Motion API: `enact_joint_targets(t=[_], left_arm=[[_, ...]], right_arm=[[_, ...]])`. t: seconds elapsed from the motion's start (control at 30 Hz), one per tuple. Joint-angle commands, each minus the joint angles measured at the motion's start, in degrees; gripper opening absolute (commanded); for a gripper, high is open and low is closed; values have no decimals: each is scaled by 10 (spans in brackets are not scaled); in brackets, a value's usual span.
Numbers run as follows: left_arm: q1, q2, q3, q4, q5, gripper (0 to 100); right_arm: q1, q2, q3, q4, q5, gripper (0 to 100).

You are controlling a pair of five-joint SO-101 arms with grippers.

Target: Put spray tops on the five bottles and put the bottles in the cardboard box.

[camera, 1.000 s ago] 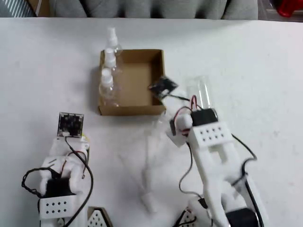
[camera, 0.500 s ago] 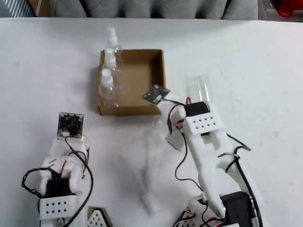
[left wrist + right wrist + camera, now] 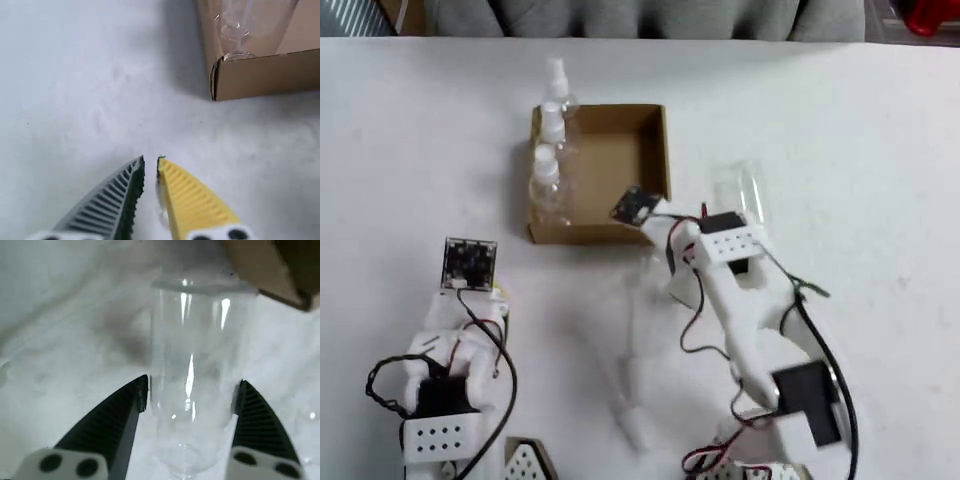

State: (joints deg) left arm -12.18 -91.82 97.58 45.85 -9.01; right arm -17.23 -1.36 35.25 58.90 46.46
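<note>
The cardboard box (image 3: 655, 150) stands at the table's middle, with three spray-topped bottles (image 3: 548, 160) lined along its left wall. Off the box's front right corner lies a clear, topless bottle (image 3: 192, 365), faint on the white table (image 3: 650, 285). My right gripper (image 3: 192, 395) is open, one dark finger on each side of that bottle. A second topless bottle (image 3: 745, 195) lies to the right of the box. A loose spray top (image 3: 632, 425) rests nearer the arms. My left gripper (image 3: 151, 167) hovers shut and empty over bare table before the box's front left corner (image 3: 260, 75).
The left arm (image 3: 445, 400) sits at the near left. The right arm (image 3: 760, 330) stretches from the near edge toward the box. Open table lies to the far left and far right.
The right arm has swung left, from beside the right-hand bottle to the box's front right corner, over the lying bottle. The left arm has not moved.
</note>
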Motion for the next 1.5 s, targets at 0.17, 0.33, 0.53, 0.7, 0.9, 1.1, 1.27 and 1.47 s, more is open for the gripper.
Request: enact_joint_targets(t=[0.17,0.33,0.53,0.7,0.9,1.1,1.27,1.47], left_arm=[[-3,-11,-3,4,-5,56],[-3,-11,-3,4,-5,56],[-3,-11,-3,4,-5,57],[-3,-11,-3,4,-5,57],[-3,-11,-3,4,-5,57],[-3,-11,-3,4,-5,57],[-3,-11,-3,4,-5,57],[-3,-11,-3,4,-5,57]], right_arm=[[36,27,-47,0,30,33],[80,-19,-67,76,51,17],[177,-111,-75,207,292,16],[313,-150,-72,256,504,16],[429,-94,-72,254,655,16],[465,19,-75,156,724,17],[468,64,-75,67,722,68],[465,51,-83,60,649,291]])
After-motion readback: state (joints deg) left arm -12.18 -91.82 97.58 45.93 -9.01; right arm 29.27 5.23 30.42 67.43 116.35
